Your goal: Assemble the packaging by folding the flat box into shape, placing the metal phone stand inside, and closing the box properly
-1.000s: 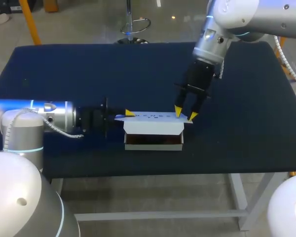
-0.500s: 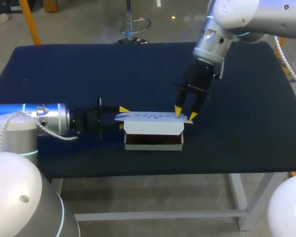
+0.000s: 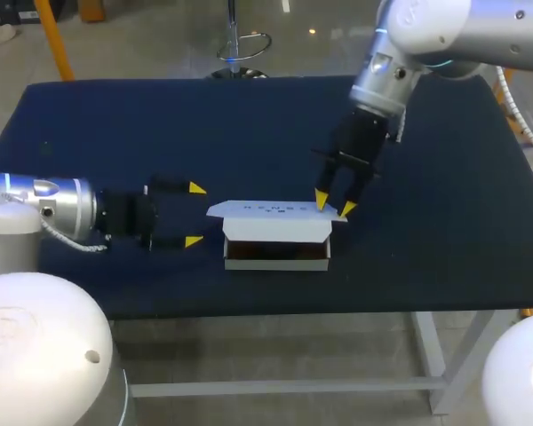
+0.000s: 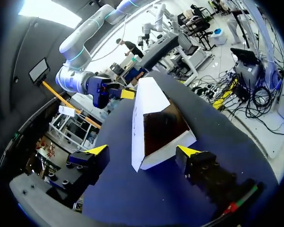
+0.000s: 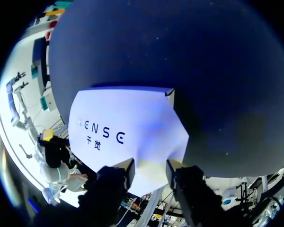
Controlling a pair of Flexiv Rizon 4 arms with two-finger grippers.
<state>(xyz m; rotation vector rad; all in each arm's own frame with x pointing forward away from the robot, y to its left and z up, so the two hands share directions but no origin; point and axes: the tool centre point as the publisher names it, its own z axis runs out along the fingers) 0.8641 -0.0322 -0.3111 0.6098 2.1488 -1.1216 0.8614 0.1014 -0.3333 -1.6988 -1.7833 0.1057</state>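
A white cardboard box (image 3: 276, 230) lies on the dark blue table (image 3: 160, 124), near the middle of its front edge, with its long side turned toward the front. The box's front is open and shows a dark brown inside (image 3: 275, 253); what lies in there cannot be made out. Its flat white lid panel (image 3: 266, 209), which carries dark lettering, spreads level over the top and juts a little past the box's left end. The left tool (image 3: 195, 215) comes in from the left side, lies low over the table and points at the box's left end. Its two yellow-tipped fingers are spread wide with nothing between them, and it is near the box but clear of it. In the left wrist view the box sits just ahead of the gap between those fingers, with its brown opening turned to one side. The right tool (image 3: 334, 207) comes down steeply from the far right and sits at the lid's far right corner. Whether it has hold of the lid or only rests against it cannot be told.
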